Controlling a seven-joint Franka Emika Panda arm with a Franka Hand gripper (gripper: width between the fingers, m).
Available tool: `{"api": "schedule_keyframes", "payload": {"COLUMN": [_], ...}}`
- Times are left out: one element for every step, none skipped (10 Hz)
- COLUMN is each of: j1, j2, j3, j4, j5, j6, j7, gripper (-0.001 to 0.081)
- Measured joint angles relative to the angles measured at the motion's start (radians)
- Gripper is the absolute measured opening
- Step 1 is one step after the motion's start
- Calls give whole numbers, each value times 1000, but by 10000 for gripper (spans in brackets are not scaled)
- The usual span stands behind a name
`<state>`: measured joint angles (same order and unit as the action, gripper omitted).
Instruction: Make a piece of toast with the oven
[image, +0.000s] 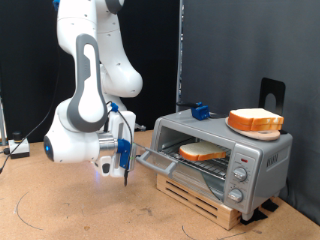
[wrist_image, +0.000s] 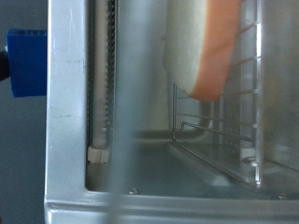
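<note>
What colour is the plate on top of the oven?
Pale beige. The plate sits on the oven, holding two stacked bread slices; clearest in the exterior view.

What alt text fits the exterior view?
A toaster oven sits with its glass door dropped open and a bread slice on the rack. The white arm's tool hangs just outside the door; two more slices on a pale beige plate top the oven.

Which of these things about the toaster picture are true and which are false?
1. The silver-grey toaster oven has its glass door open. True.
2. A pale bread slice lies inside on the wire rack. True.
3. The round pale beige plate sits on the floor. False: it sits on top of the oven.
4. The gripper holds the bread. False: it is at the door's edge, outside the oven.
</note>
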<state>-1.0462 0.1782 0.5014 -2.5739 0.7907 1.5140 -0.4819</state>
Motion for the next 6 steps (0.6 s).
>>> {"api": "schedule_keyframes", "payload": {"j1": [3,9,14,22,35,48], "j2": [-36,-74,-109,-145,-184,-224], "j3": [15,30,46,61,77,94], "j4": [-32,-65,-96,-129,-164,-197], "j5": [18,39,61,91,122,155], "j6": [5,7,7,7,7,7], "j7": [-10,-14,-19,-24,-28,-35], "gripper": [809,809,809,809,809,809]}}
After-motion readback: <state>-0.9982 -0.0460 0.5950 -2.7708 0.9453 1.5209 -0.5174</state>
